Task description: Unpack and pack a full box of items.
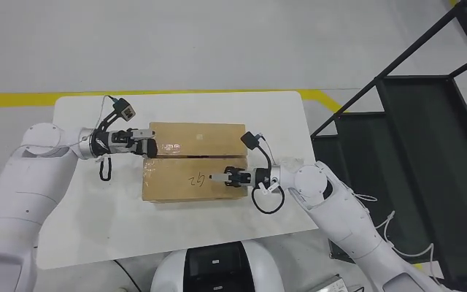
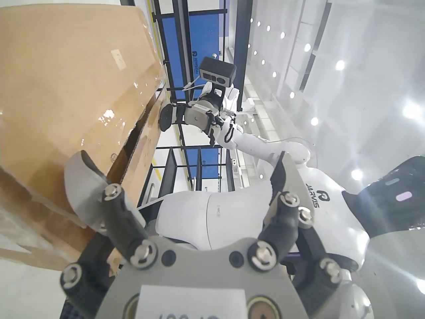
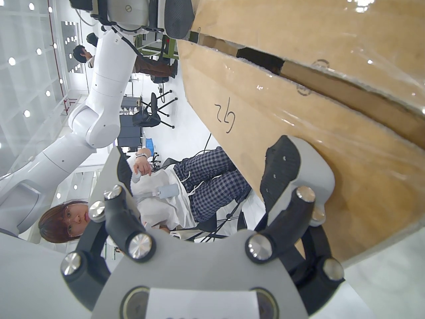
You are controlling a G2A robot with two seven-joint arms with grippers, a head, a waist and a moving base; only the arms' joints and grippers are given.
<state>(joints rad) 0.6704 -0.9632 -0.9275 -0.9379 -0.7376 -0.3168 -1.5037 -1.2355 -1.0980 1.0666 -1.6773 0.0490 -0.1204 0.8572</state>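
Note:
A brown cardboard box (image 1: 197, 139) lies on the white table (image 1: 87, 219), both top flaps down and covered with glossy tape. A narrow gap runs along the seam (image 1: 197, 156) between the flaps. My left gripper (image 1: 151, 147) is at the box's left end beside the seam. In the left wrist view it (image 2: 181, 164) is open, one finger (image 2: 83, 180) against the box (image 2: 66, 67). My right gripper (image 1: 217, 177) is over the near flap, which has a handwritten mark. It (image 3: 199, 154) is open, one finger (image 3: 285, 167) resting on the box (image 3: 298, 18).
A black metal shelf rack stands just right of the table. A yellow line (image 1: 219, 92) runs on the floor behind it. The table has bare surface left of the box and in front of it.

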